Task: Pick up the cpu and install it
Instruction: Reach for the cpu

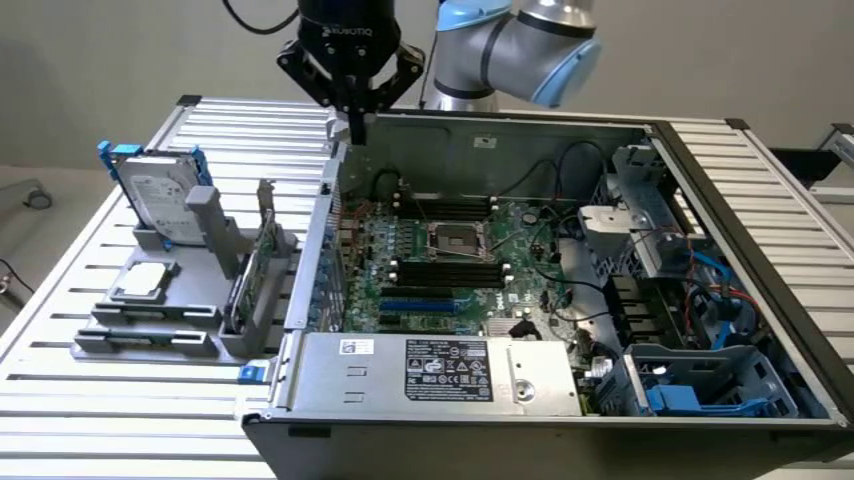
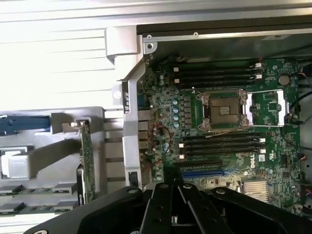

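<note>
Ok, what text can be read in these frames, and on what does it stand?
"DELL": on the motherboard, printed sideways.
Power supply label: print too small to read.
White sticker beside it: too small to read.
White word on the gripper body: "ROBOTIQ".

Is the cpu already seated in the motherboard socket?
No, the cpu lies on the grey rack outside the case, and the socket stands empty.

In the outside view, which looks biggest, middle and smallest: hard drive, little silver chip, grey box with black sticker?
Largest: grey metal box with black sticker.
Then: silver hard drive with blue rails.
Smallest: small square silver chip.
</note>
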Controlling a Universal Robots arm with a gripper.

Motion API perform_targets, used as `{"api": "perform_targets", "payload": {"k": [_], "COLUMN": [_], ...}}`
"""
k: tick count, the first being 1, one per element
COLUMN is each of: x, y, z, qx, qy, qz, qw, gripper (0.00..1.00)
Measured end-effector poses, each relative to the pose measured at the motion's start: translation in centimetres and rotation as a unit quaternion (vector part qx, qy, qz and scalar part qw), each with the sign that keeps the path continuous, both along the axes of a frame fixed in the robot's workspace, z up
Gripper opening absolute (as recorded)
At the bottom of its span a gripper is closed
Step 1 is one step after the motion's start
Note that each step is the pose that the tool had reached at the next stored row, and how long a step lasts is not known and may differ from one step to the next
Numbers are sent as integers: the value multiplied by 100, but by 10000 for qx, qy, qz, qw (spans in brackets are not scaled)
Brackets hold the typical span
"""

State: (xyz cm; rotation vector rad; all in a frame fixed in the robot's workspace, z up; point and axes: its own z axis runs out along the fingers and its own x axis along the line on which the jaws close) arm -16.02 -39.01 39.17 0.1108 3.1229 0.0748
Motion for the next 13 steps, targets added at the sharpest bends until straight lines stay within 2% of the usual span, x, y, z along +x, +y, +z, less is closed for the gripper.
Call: {"api": "perform_targets", "payload": {"k": [13], "x": [-593], "y": [128], "z": [-28], "qx": [0], "qy": [15], "qz": [0], "qw": [10000], "gripper": [11]}}
